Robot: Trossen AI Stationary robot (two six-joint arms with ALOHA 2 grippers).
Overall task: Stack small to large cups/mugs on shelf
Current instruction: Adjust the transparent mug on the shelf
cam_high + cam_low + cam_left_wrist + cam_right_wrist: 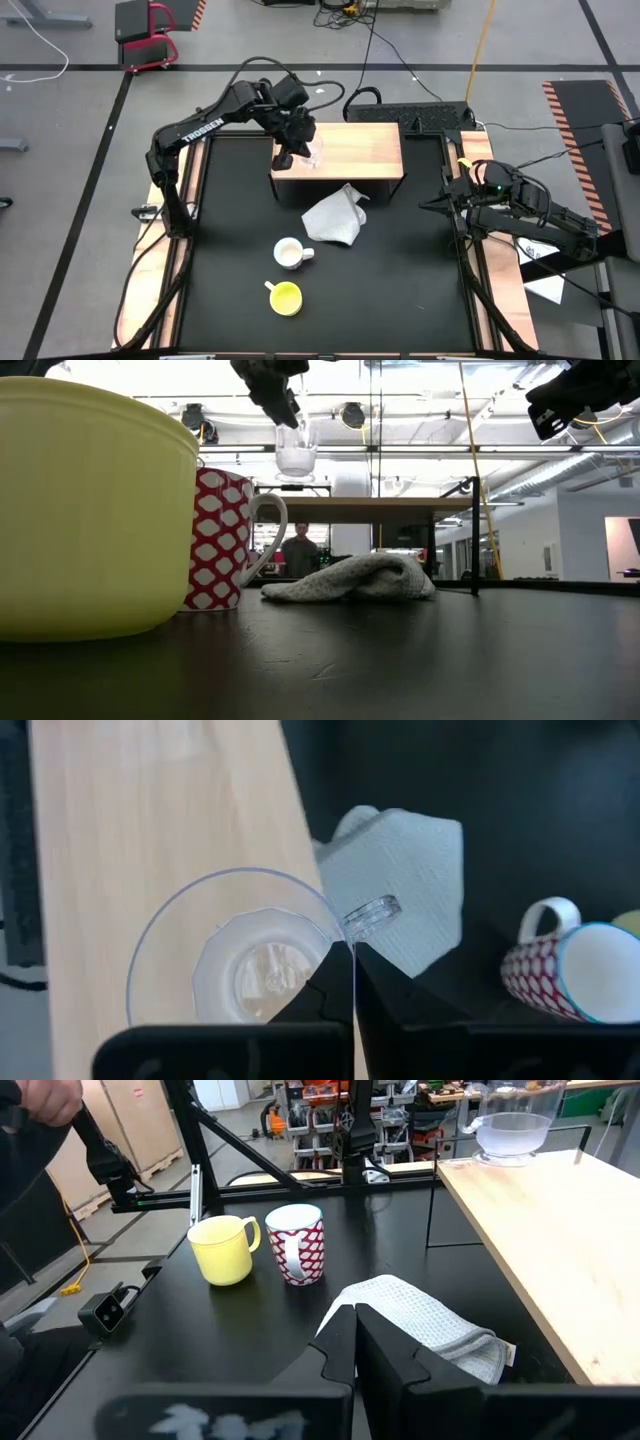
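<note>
While the high view half hides it, the left wrist view shows the left tool (345, 982) pinching the clear glass cup's (235, 955) rim above the shelf (150, 820), the right tool (355, 1342) closed empty.

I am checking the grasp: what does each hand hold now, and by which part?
The left hand holds the clear glass cup by its rim, above the shelf. The right hand is shut and holds nothing.
</note>
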